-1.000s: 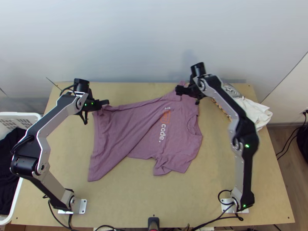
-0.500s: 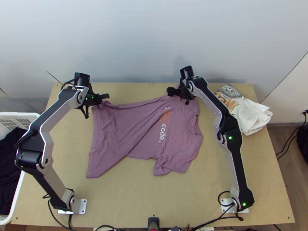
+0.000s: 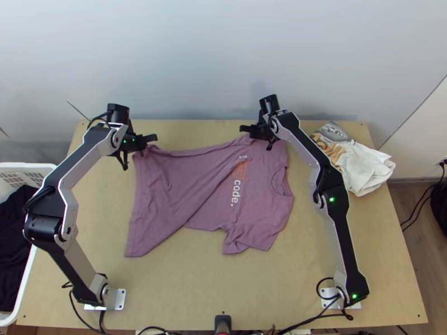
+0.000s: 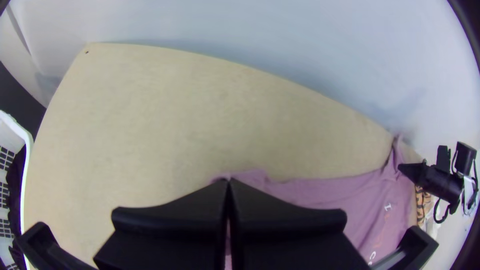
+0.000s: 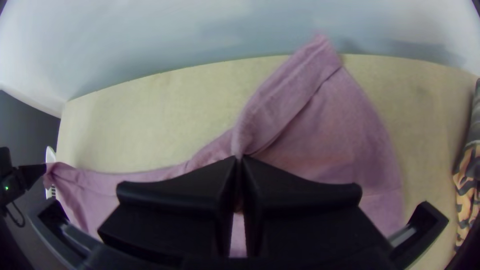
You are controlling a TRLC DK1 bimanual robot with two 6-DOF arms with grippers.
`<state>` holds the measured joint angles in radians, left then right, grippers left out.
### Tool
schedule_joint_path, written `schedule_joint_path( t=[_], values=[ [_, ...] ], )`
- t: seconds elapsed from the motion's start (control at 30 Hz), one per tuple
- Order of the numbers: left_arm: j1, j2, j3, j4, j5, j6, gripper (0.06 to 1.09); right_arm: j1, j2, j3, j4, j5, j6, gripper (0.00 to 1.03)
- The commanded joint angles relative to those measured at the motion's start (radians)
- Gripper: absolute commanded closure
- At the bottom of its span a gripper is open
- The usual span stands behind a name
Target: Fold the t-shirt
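Note:
The mauve t-shirt [image 3: 184,192] lies across the table's middle, its hem side at the left partly folded over diagonally and the neck at the right. At its far left corner my left gripper [image 3: 146,139] is shut on the cloth; in the left wrist view the gripper [image 4: 227,187] has its fingertips together on the shirt [image 4: 310,192]. My right gripper [image 3: 250,131] is at the far edge near the sleeve. In the right wrist view this gripper [image 5: 238,162] is closed on a gathered fold of the shirt [image 5: 345,130], with a flap of cloth beyond the tips.
A pile of white and patterned cloth [image 3: 360,167] lies at the table's far right. A white basket [image 3: 28,279] with dark cloth stands past the left edge. Bare wood of the table [image 3: 184,285] shows in front of the shirt. A wall rises behind the far edge.
The right gripper has moved left along the far edge. The left gripper has shifted slightly left and away from the near edge, drawing the hem side of the shirt a little with it.

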<state>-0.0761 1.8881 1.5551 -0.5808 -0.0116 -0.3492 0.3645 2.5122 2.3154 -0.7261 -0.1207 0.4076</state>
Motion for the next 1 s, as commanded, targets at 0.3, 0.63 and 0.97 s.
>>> schedule_joint_path(
  t=[0.3, 0.63, 0.97],
  values=[
    [0.059, 0.042, 0.088, -0.004, -0.001, -0.057, 1.04, -0.059, -0.202, 0.004, 0.008, 0.023, 0.004, 1.0],
    [0.114, 0.157, 0.295, -0.03, -0.001, -0.129, 1.04, -0.076, -0.23, 0.018, 0.076, 0.141, -0.044, 1.0],
    [0.119, 0.197, 0.473, -0.004, 0.01, -0.151, 1.04, -0.012, -0.231, 0.021, 0.152, 0.236, -0.131, 1.0]
  ],
)
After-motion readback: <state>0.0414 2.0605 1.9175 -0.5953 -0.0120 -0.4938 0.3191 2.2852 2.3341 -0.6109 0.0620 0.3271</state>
